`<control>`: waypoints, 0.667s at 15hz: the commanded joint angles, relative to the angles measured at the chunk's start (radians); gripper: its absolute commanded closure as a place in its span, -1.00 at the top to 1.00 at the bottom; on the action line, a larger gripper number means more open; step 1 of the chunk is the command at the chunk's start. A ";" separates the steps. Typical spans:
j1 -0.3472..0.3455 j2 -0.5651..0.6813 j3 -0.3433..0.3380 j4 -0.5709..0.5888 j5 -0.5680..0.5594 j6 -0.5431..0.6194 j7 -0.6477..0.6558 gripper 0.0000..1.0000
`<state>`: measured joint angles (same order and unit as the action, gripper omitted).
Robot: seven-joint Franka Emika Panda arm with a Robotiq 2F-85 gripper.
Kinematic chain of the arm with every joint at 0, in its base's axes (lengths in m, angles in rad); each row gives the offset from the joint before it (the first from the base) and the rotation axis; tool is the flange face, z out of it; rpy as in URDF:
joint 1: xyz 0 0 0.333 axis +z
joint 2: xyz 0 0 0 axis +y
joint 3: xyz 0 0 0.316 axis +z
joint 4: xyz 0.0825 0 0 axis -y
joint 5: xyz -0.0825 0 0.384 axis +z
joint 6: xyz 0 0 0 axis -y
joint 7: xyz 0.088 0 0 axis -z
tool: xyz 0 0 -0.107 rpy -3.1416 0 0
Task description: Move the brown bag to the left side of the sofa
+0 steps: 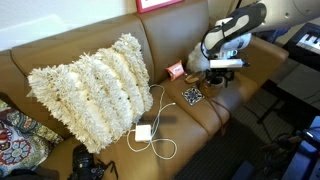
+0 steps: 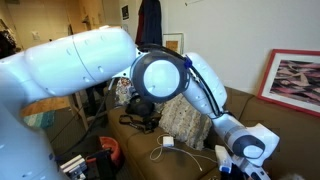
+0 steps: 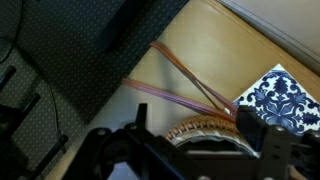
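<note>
Item: small round tan-brown woven bag (image 3: 205, 124) with thin striped loop handles (image 3: 185, 75).

Handling, as I judge it: the step is the release. Keep the fingers open, clear of the woven rim and the slack handles, then back away so the loops cannot drag or snag. Leave the bag where it stands.

Position: on the seat of the large caramel-brown leather sofa (image 1: 90, 40), directly beneath the hand. In the wrist view its rim sits between the fingers and the handles trail away across the leather.

Hand: dark two-finger gripper (image 3: 196, 135), low over the seat near the sofa's end in an exterior view (image 1: 222, 68). The jaws stand wide on either side of the rim. Whether the pads still touch it I cannot tell.

Adjacent: small blue-and-white patterned square (image 3: 280, 95), just beside the bag.

Further along the seat: large cream shaggy pillow (image 1: 90, 85) leaning on the back cushion, with a white charger and looped cable (image 1: 143, 132) in front of it.
</note>
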<state>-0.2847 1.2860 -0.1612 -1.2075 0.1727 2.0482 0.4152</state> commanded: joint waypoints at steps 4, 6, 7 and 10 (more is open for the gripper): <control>-0.057 -0.064 0.001 -0.095 0.033 0.048 -0.015 1.00; -0.067 -0.081 -0.002 -0.110 0.029 0.059 -0.017 1.00; -0.070 -0.090 -0.002 -0.121 0.028 0.068 -0.016 1.00; -0.068 -0.116 -0.006 -0.144 0.021 0.087 -0.014 1.00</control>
<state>-0.3515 1.2312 -0.1699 -1.2709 0.1837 2.0935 0.4152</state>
